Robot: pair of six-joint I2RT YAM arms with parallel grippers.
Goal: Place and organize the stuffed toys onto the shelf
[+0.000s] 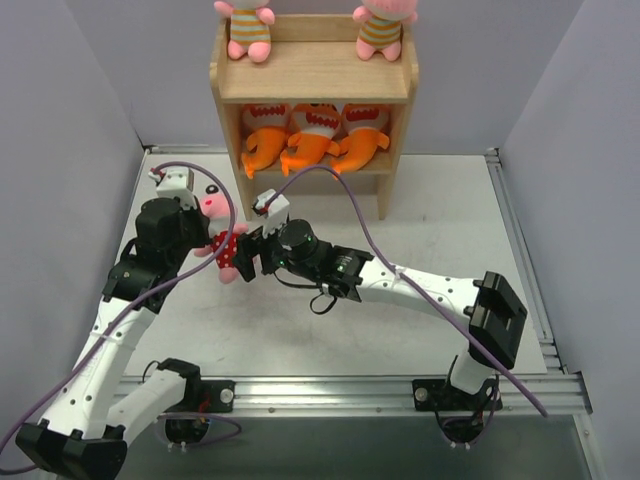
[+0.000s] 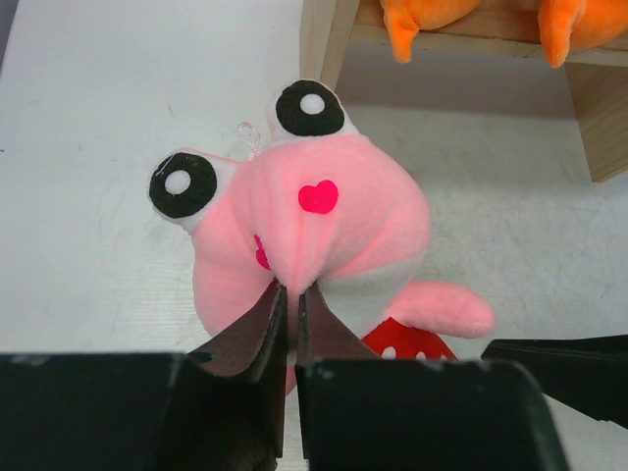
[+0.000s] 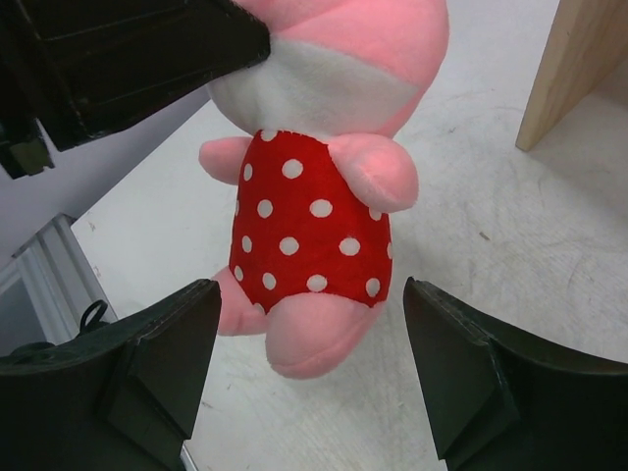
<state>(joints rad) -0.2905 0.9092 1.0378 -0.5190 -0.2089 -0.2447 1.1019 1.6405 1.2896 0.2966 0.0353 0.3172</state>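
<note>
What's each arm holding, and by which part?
Left gripper: pink polka-dot doll, pinched by its head plush. Right gripper: nothing; fingers open either side of its lower body.

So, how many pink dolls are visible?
3. Two striped dolls sit on the shelf top, one left, one right. The polka-dot doll is pinched at its head by the left gripper, its body between the right gripper's open jaws. None seems hidden.

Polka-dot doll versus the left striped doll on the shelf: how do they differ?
Outfit: the polka-dot doll wears red with white dots; the left striped doll wears stripes. Place: the polka-dot doll is in front of the shelf; the striped doll sits on its top tier. Grip: the left gripper is shut on the polka-dot doll's head, the open right gripper flanking its body; nothing touches the striped doll. Both are pink plush.
</note>
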